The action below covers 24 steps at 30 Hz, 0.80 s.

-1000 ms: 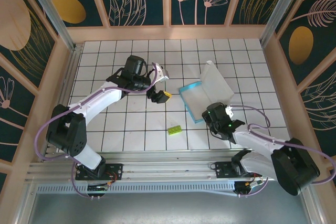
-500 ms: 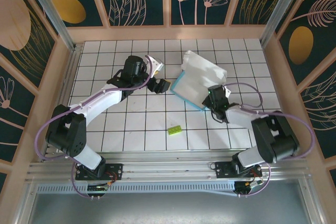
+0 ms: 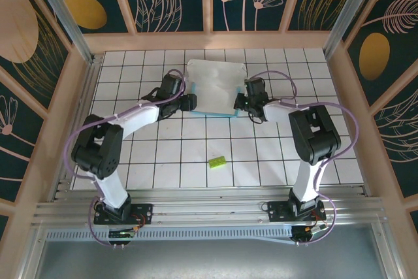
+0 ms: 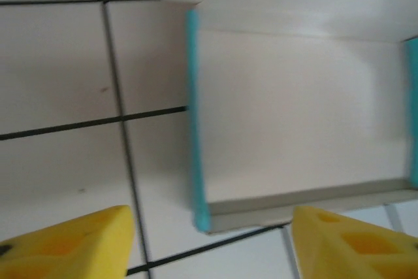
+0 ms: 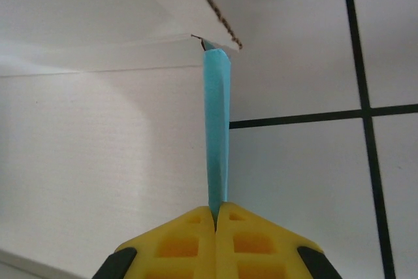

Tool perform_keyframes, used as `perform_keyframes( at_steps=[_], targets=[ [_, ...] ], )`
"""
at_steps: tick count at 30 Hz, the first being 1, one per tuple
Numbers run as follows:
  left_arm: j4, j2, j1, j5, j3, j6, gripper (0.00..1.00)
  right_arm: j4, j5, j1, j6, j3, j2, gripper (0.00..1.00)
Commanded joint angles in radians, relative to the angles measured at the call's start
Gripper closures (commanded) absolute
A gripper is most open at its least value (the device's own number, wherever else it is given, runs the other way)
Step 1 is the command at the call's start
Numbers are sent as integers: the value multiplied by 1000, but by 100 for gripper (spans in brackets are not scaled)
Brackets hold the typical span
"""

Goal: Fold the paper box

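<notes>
R gripper (image 5: 216,211) nips 1 paper box (image 3: 209,86); L gripper (image 4: 210,227) spread.

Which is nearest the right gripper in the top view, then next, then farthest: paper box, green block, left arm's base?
1. paper box: the right gripper is shut on its right edge, at the far middle.
2. green block: lying loose, closer to the arm bases, about centre.
3. left arm's base: near-left corner, clearly farthest.
</notes>
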<state>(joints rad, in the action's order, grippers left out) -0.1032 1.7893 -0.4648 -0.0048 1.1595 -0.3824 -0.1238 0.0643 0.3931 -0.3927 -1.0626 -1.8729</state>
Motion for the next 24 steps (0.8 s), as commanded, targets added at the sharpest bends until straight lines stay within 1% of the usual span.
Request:
perform_keyframes(
  at_steps=[1,2,3,7,10,14,19,24],
  targets=[
    [-75,64,11,-119,81,-74,45,41,51,-9,44,-63,-46,96],
    [-85,88,13,-140,108,-76,49,51,57,-8,48,-76,-60,96],
    [-89,112,14,-147,133,-69,50,66,68,-10,53,-94,-78,95],
    [-119,202,25,-136,235,-57,52,99,78,-12,57,-126,-113,94],
    [-142,248,32,-135,280,-55,53,94,81,-12,49,-123,-118,94],
    [-127,277,53,-65,283,-64,61,97,92,-12,48,-133,-133,93],
    [-110,308,62,-3,279,-55,64,111,98,-12,50,-169,-161,93],
    [-76,344,76,43,274,-69,75,120,101,-8,61,-190,-172,92]
  ],
)
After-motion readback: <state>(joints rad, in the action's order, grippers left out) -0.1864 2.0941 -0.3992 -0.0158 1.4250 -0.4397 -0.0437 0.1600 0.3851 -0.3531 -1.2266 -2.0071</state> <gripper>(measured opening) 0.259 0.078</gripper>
